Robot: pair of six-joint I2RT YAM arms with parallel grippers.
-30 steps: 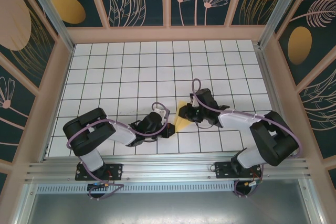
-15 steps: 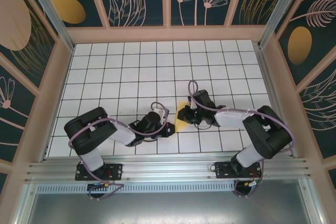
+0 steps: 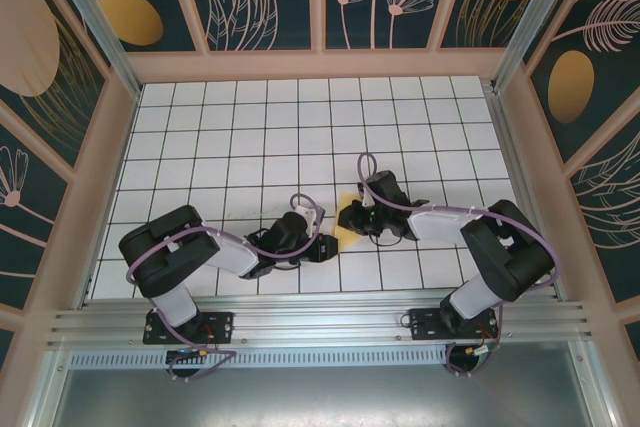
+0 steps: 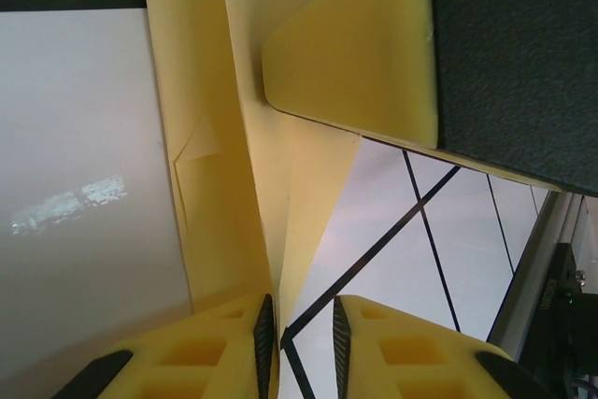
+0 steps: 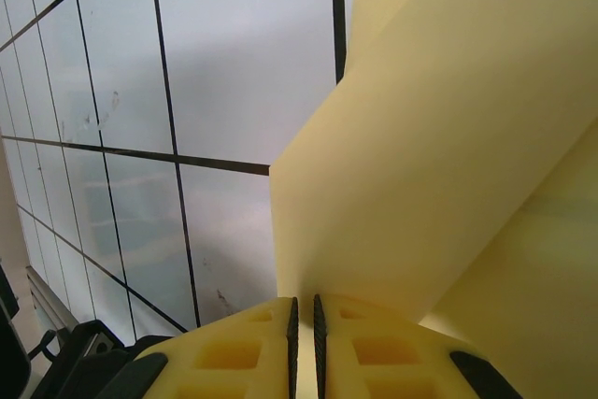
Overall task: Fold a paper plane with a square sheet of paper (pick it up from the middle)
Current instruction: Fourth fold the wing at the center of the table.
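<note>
Right wrist view: we see the right gripper (image 5: pixel 304 310) with its jaws clenched on the folded yellow paper (image 5: pixel 420 184), which rises from the slit. Our left gripper (image 4: pixel 301 324) holds its jaws a sliver apart, the paper's crease against one pad. From above, the paper lies between both grippers at the bench's (image 3: pixel 250 147) near middle.
</note>
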